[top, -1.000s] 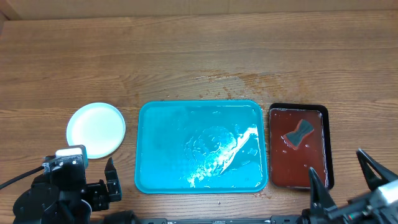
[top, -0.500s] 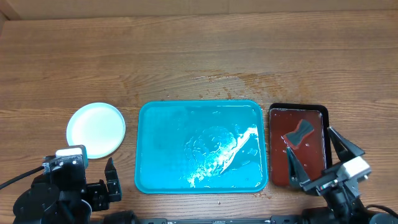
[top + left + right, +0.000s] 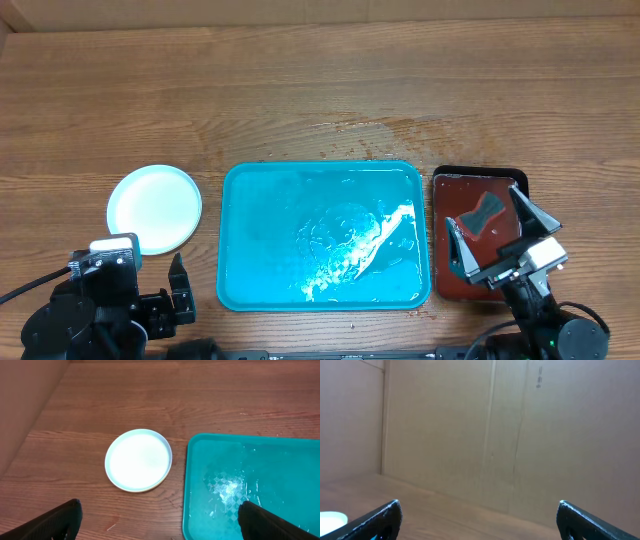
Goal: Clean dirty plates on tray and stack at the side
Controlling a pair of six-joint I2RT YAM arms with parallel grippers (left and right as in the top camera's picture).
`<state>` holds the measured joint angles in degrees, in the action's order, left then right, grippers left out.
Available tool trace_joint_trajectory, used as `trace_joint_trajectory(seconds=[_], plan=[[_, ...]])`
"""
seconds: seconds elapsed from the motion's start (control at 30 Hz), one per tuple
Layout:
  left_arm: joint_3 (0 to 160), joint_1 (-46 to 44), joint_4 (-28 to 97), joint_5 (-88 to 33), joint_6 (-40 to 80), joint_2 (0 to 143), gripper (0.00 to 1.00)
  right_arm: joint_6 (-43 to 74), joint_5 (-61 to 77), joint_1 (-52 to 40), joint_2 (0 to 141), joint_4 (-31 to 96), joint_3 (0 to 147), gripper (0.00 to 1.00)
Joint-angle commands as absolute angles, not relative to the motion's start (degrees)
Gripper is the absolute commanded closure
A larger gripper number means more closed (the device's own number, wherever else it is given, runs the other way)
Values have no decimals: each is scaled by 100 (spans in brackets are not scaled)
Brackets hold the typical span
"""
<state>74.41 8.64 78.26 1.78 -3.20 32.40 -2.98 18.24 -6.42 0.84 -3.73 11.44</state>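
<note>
My left gripper (image 3: 159,506) hangs with its fingers (image 3: 60,519) spread wide and nothing between them, well above the near-left corner of the table (image 3: 300,80). My right gripper (image 3: 479,506) is spread just as wide and is just as empty, its camera tipped up at a cardboard wall (image 3: 470,425). From overhead the right one hovers over the small dark tray (image 3: 480,171) of reddish-brown liquid. A dark bow-tie-shaped pad (image 3: 482,213), a sponge I take it, lies in the liquid there. I have no hold of it, and I cannot tell how high above it I am. Just beside that, the turquoise tray (image 3: 260,220) carries no plate at all, only a wet sheen and glare across its floor. One plate sits on the bare wood just to that tray's left, near my left gripper but apart from it. The plate is white with no red smear that I can see. The pale yellowish rim on the near side is its own edge, so it is a single plate. A few splashes (image 3: 375,130) mark the wood beyond the turquoise tray. I judge the job still under way: my right gripper is reaching for the sponge. What comes next is to lower my right gripper to the sponge.
</note>
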Motion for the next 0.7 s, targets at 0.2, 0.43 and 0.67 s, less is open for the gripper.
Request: trace_joint_trajectory(seconds=[0.2,0.43,0.67], plan=[[7500,860,7822,191,-410,3223,0,-281,1852,-674,21,-1678,187,0],[7500,860,7822,191,-410,3223,0,-285,1608,-674,16,-1594,43,0],[7500,860,7822,191,-410,3223,0,-3,1450,-563,16,-353,45,0]])
